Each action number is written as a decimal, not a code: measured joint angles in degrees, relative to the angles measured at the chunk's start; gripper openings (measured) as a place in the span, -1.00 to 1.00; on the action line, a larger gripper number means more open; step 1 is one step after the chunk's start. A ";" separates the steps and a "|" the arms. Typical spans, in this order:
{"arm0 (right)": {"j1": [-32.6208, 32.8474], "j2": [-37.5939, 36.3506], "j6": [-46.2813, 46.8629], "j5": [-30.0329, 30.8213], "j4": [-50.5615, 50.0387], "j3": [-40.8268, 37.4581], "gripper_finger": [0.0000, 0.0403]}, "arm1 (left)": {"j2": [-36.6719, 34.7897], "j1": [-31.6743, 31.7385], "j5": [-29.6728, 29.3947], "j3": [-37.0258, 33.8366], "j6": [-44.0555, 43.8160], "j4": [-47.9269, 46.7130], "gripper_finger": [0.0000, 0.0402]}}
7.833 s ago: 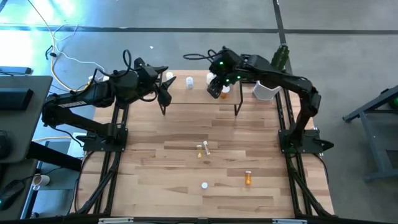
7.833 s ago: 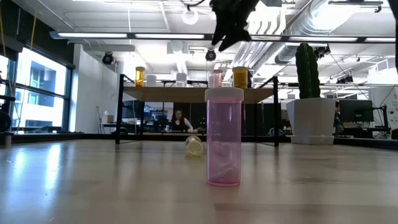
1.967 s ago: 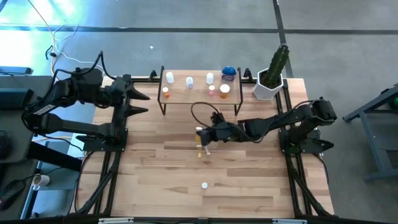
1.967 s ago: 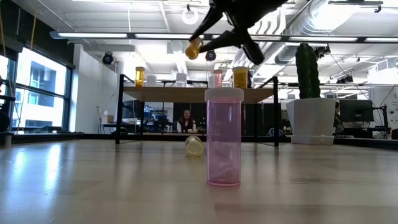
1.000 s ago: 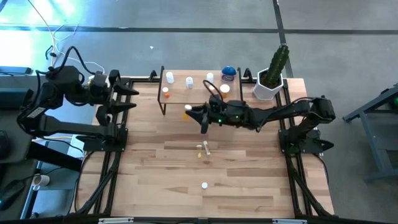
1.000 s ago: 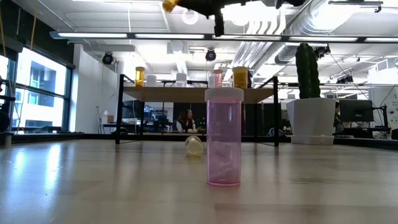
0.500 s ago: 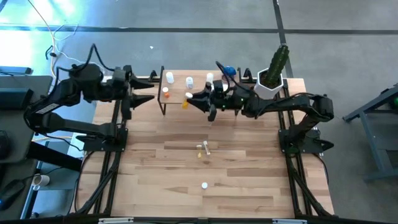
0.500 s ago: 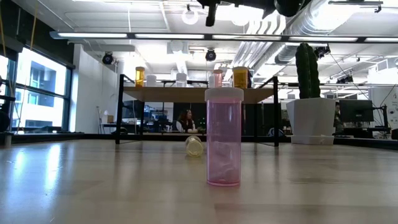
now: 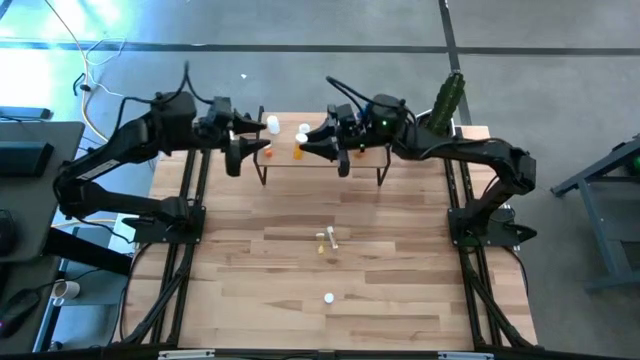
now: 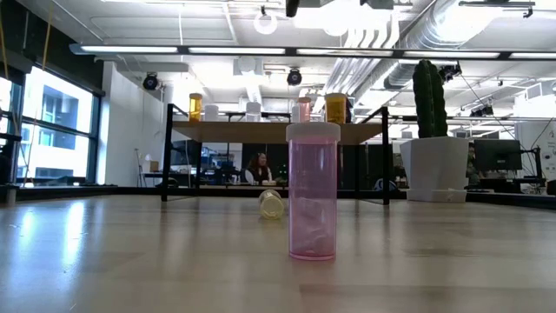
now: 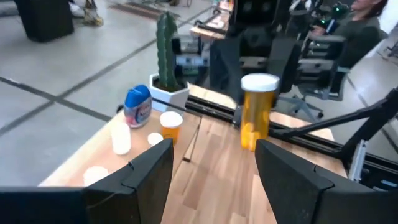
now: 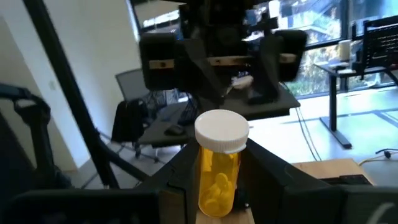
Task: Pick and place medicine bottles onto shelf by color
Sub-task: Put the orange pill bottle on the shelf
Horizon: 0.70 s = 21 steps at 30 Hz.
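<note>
**Amber bottle arrives over the shelf, R hand gripping**

The wood surface (image 9: 300, 270) carries the low shelf (image 9: 320, 150) at its far edge, w/ a cactus pot (image 9: 447, 105) just right of the shelf. Above the shelf's left half, the right hand (image 9: 305, 148) is clenched on an amber bottle (image 12: 220, 163), pinched at mid-body below its white cap. The left hand (image 9: 240, 148) hovers by the shelf's left end, released, fingers spread. Bottle likely light, rigid plastic, smooth and a bit slippery; mid-body hold looks safest, cap may turn. On the shelf, approx count: 1 blue jar (image 11: 137, 106), 2 white, 2 amber, 1 pinkish; some hidden by arms. In front of the shelf: 1 pink bottle (image 10: 312, 191) upright, 2 pale bottles (image 10: 271, 203) lying.
</note>
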 joint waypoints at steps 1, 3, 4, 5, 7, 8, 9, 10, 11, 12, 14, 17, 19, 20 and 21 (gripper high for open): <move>-0.15 0.00 -0.62 -0.57 -1.20 0.72 -0.55 | 0.65 0.46 0.75 0.00 -0.25 0.07 0.08; -0.44 -0.02 -2.02 -0.98 -3.12 1.86 -0.55 | 1.83 1.27 1.63 0.00 -0.70 0.07 0.08; -0.49 0.00 -2.64 -1.06 -3.65 2.29 -0.55 | 2.45 1.62 2.07 0.00 -0.73 0.16 0.08; -0.51 0.00 -2.98 -1.14 -4.06 2.66 -0.55 | 3.08 1.92 2.41 0.00 -0.75 0.55 0.08; -0.62 0.00 -3.24 -1.16 -4.23 3.23 -0.55 | 4.42 2.49 3.06 0.00 -1.46 1.37 0.08; -0.62 -0.02 -3.20 -1.33 -4.25 3.43 -0.55 | 5.02 2.79 3.22 -0.02 -1.68 1.56 0.08; -0.62 -0.01 -3.21 -1.53 -4.37 3.72 -0.55 | 5.49 3.06 3.27 -0.02 -1.82 1.64 0.08; -0.66 0.00 -3.23 -1.85 -4.60 4.03 -0.55 | 5.91 3.34 3.28 -0.02 -1.86 1.86 0.08; -0.79 -0.01 -3.24 -2.09 -4.66 4.34 -0.55 | 6.31 3.52 3.28 -0.02 -2.00 2.34 0.08; -0.85 -0.02 -3.24 -2.36 -4.73 4.67 -0.55 | 6.73 3.70 3.32 -0.02 -2.34 2.82 0.08; -1.04 -0.02 -3.24 -2.48 -4.93 5.19 -0.55 | 7.47 3.77 3.72 -0.02 -3.08 3.32 0.08; -1.38 -0.02 -2.97 -2.63 -5.04 5.29 -0.55 | 8.32 3.77 6.94 -0.04 -3.29 5.06 0.08; -1.60 -0.02 -2.75 -2.61 -5.06 5.29 -0.55 | 8.66 3.77 10.65 -0.04 -3.27 7.07 0.08; -1.64 -0.02 -2.36 -2.62 -5.05 5.29 -0.55 | 8.70 3.75 12.39 -0.04 -3.27 7.55 0.08; -1.65 -0.02 -1.79 -2.61 -5.07 5.29 -0.55 | 8.75 3.74 13.58 -0.04 -3.27 8.11 0.08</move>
